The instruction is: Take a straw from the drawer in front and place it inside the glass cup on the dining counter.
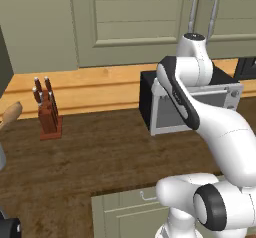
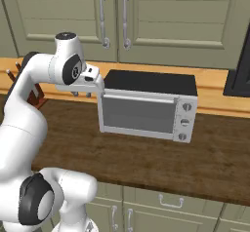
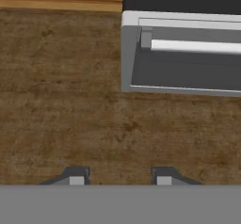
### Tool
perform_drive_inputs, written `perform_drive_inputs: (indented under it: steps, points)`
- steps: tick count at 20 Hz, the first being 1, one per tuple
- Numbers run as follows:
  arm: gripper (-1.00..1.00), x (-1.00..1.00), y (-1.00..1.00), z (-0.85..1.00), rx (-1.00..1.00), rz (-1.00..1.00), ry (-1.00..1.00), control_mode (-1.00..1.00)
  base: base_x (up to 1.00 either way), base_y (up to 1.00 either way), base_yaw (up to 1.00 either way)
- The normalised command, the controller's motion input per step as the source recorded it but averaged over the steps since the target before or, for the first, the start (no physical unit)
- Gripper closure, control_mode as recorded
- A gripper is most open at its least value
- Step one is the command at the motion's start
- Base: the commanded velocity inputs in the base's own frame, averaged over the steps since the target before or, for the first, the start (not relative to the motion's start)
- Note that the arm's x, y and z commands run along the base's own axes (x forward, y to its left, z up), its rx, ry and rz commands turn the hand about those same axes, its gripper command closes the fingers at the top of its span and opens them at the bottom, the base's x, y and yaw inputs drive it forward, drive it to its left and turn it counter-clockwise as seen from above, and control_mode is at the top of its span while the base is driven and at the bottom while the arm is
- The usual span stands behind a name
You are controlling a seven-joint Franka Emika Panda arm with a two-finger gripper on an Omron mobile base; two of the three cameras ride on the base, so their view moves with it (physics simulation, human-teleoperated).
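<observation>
- Hand view: tool (image 3: 120, 180) looks down on the dark wood surface (image 3: 61, 100), fingertips (image 3: 76, 180) apart, nothing between them.
- Toaster oven (image 2: 146, 106) stands far right of the tool, near the wooden backsplash.
- Knife block (image 1: 48, 113) far left on the surface.
- Drawer (image 1: 127, 212) below the near edge, seemingly closed; inside hidden, so straw position cannot be told.

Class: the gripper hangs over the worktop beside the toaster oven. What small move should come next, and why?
Probably lower and draw back toward the drawer under the worktop's front edge. The gripper hangs open and empty over bare wood beside the toaster oven, the drawer looks closed, and the straw is inside.
</observation>
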Motion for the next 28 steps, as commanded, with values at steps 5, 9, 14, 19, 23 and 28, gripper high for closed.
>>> perform_drive_inputs:
  steps: [5,9,14,19,23,28]
  points:
    - [-1.0,0.0,0.0,0.0,0.0,0.0,0.0,1.0,-0.04,0.0,0.0]
    - [-1.0,0.0,0.0,0.0,0.0,0.0,0.0,1.0,-0.77,-0.01,0.0]
    - [-1.0,0.0,0.0,0.0,0.0,0.0,0.0,1.0,-0.81,-0.29,0.05]
    - [-1.0,0.0,0.0,0.0,0.0,0.0,0.0,1.0,-0.08,-0.72,0.41]
    - [-1.0,0.0,0.0,0.0,0.0,0.0,0.0,1.0,0.0,-0.75,0.63]
    - [-1.0,0.0,0.0,0.0,0.0,0.0,0.0,1.0,0.0,-0.67,0.7]
